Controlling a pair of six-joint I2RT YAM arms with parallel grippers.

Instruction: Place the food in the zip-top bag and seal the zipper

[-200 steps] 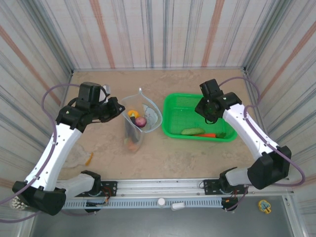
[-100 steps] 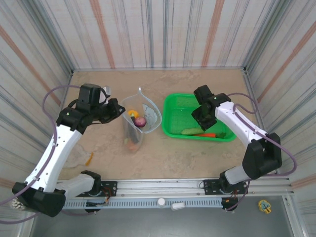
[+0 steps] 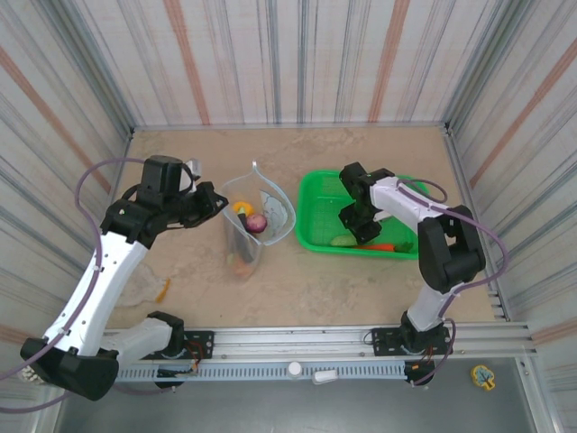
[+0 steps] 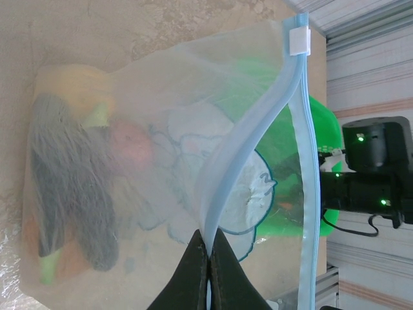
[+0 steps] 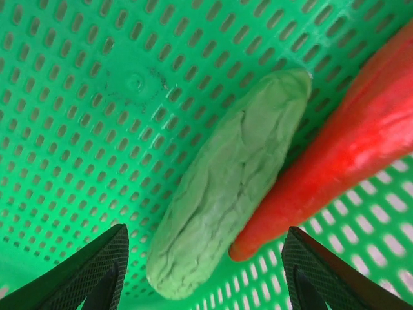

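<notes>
Desk (image 3: 297,280) scene: left fingers (image 4: 192,274) pinch the bag (image 4: 161,161) by its zipper (image 4: 310,194); right fingers (image 5: 84,278), spread wide, should straddle the cucumber (image 5: 226,181) mid-length.

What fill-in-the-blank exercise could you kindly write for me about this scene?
1. The left gripper is shut on the zip-top bag's light-blue ____.
2. The right gripper is ____, with one finger on either side of the green cucumber.
3. The cucumber lies in the green mesh ____, touching an orange carrot.

Missing words: zipper; open; basket.
</notes>
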